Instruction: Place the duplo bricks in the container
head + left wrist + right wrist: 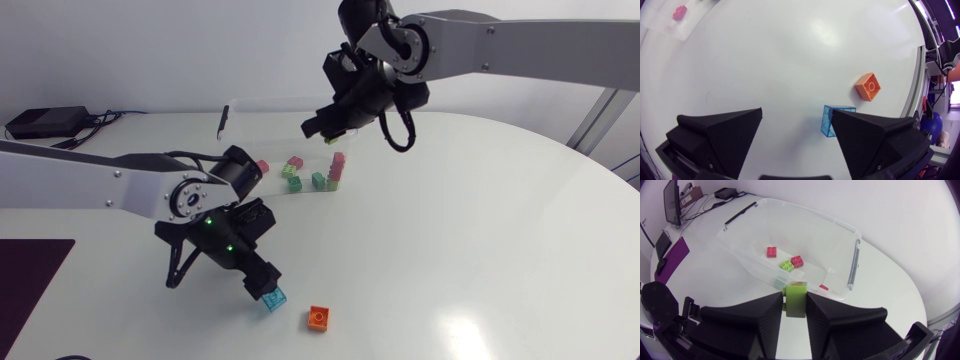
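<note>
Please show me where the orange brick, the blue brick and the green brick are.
orange brick (868, 87), left wrist view, on its studded top face.
blue brick (828, 124), left wrist view, on its visible side face.
green brick (796, 300), right wrist view, on its front face.

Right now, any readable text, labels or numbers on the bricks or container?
None readable.
No print or label shows on the orange duplo brick, blue duplo brick, green duplo brick in the right claw, or clear container.
Stud embossing, if any, is too small to read.
</note>
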Action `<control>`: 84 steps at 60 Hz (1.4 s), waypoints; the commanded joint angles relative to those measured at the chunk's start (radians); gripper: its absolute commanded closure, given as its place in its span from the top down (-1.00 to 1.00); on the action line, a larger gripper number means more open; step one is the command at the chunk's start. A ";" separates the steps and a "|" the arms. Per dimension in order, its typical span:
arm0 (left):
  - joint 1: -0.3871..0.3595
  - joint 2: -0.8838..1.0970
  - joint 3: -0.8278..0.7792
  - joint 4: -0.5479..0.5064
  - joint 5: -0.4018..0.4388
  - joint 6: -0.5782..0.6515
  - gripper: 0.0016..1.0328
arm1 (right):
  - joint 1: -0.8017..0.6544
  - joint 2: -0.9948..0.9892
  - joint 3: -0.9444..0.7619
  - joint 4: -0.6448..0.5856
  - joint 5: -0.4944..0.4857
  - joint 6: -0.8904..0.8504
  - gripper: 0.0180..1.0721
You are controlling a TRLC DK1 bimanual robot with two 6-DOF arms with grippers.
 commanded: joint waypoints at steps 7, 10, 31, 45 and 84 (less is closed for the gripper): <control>-0.008 0.016 0.000 0.005 -0.004 -0.025 0.84 | -0.002 0.031 0.106 -0.039 0.001 0.015 -0.64; -0.008 0.014 -0.004 0.008 -0.004 -0.025 0.84 | -0.005 0.054 0.138 -0.043 0.001 0.015 -0.64; 0.004 -0.029 -0.032 0.011 -0.003 -0.030 0.84 | -0.011 0.195 0.293 -0.056 0.004 0.032 -0.64; 0.012 -0.044 -0.035 0.019 -0.001 -0.030 0.84 | -0.026 0.255 0.370 -0.100 0.012 0.058 -0.04; 0.253 -0.070 0.382 0.062 0.137 -0.255 0.84 | -0.051 0.149 0.316 -0.131 -0.051 0.110 0.80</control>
